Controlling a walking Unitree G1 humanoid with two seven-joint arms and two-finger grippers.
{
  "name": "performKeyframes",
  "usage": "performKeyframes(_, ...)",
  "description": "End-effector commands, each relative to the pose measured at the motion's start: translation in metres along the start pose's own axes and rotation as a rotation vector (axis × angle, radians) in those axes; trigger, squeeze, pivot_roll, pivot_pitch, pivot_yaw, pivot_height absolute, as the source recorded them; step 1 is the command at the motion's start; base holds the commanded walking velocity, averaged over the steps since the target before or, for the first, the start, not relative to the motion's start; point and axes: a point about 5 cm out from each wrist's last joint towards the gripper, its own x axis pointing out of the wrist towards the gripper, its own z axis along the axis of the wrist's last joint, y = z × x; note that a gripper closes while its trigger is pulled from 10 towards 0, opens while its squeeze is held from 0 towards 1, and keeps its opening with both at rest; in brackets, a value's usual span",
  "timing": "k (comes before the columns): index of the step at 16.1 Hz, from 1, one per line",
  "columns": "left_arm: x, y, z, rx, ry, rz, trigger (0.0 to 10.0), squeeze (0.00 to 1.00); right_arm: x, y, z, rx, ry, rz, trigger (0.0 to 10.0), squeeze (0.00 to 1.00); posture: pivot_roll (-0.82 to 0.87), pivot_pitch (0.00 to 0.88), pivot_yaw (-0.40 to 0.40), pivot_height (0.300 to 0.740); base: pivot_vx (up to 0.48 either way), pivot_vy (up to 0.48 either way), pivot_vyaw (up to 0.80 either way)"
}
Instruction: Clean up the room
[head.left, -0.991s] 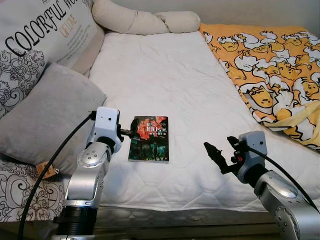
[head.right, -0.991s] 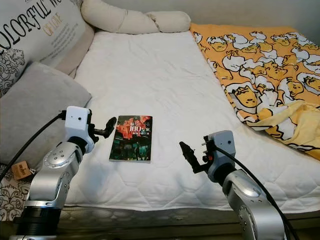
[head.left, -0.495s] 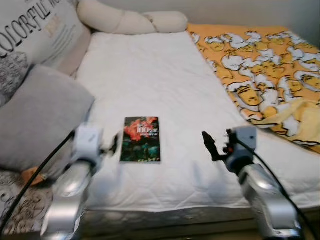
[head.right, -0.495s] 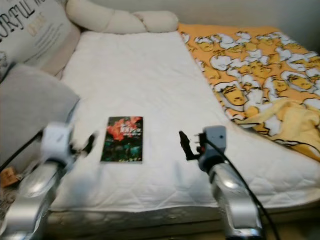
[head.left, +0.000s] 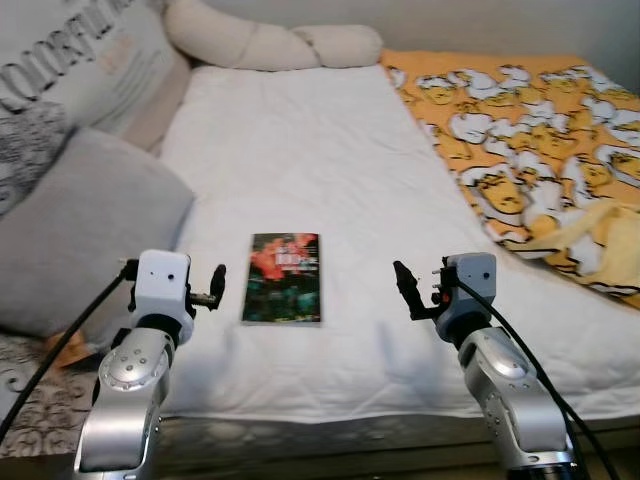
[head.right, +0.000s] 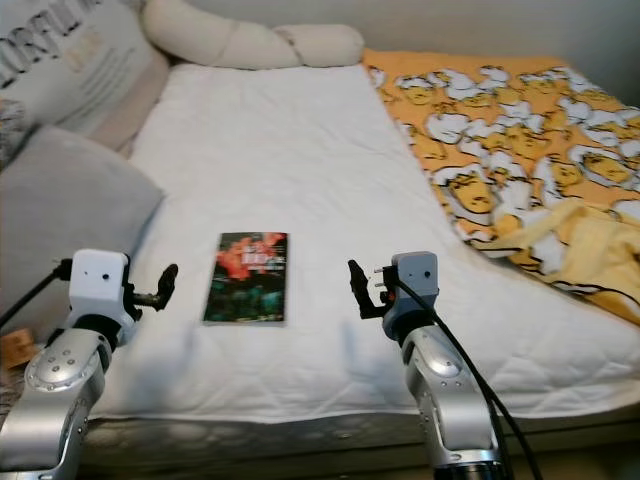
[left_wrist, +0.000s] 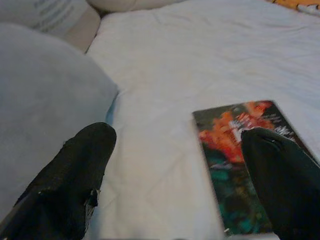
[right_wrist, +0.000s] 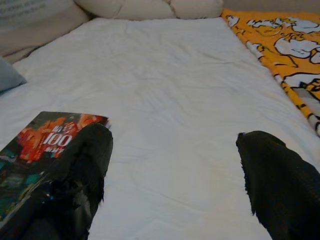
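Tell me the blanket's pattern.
Orange blanket with white-and-yellow cartoon figures; clearest in the left eye view.

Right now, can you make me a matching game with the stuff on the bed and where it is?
Things:
1. book
2. grey pillow
3. yellow duck blanket
4. long cream pillow

Places:
A. on the right side of the bed
B. at the far end of the bed
C. flat on the white mattress, between the two grippers
D. on the left side, beside the left gripper

Pairs: 1-C, 2-D, 3-A, 4-B
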Motion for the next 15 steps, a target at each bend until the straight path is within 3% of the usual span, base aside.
performKeyframes(1,0.001,-0.003,0.004,0.008,-0.010,-0.012,10.0,0.00,0.001,-0.005,0.002,-0.016,-0.007,-0.018,10.0,0.00,-0.04,0.000,-0.027,0.740,0.000,-0.412,0.00)
performKeyframes(8,0.006,-0.001,0.002,0.001,0.004,0.013,10.0,0.00,0.006,-0.003,0.002,-0.002,-0.013,-0.015,10.0,0.01,-0.03,0.000,-0.041,0.740,0.000,-0.421,0.00)
performKeyframes(9,0.006,-0.001,0.002,0.000,0.005,0.014,10.0,0.00,0.007,-0.003,0.003,-0.005,-0.015,-0.013,10.0,0.62,-0.03,0.000,-0.042,0.740,0.000,-0.420,0.00)
performKeyframes(10,0.006,-0.001,0.001,0.001,0.006,0.013,10.0,0.00,0.007,-0.004,0.003,-0.004,-0.017,-0.012,10.0,0.75,-0.03,0.000,-0.043,0.740,0.000,-0.420,0.00)
performKeyframes(11,0.006,-0.001,0.001,0.001,0.005,0.012,10.0,0.00,0.007,-0.005,0.003,0.002,-0.017,-0.013,10.0,0.95,-0.03,0.000,-0.043,0.740,0.000,-0.420,0.41)
performKeyframes(13,0.006,-0.002,0.002,0.008,0.002,0.012,10.0,0.00,0.007,-0.009,0.000,0.004,-0.007,-0.041,10.0,1.00,-0.03,0.000,-0.044,0.740,0.000,-0.422,0.23)
performKeyframes(14,0.007,-0.002,0.002,0.012,0.000,0.012,10.0,0.00,0.008,-0.013,-0.002,0.024,0.000,-0.083,10.0,0.98,-0.03,0.000,-0.042,0.740,0.000,-0.420,0.00)
performKeyframes(15,0.007,-0.001,0.002,0.013,0.000,0.012,10.0,0.00,0.008,-0.015,-0.003,0.028,0.003,-0.104,10.0,0.89,-0.03,0.000,-0.039,0.740,0.000,-0.420,0.00)
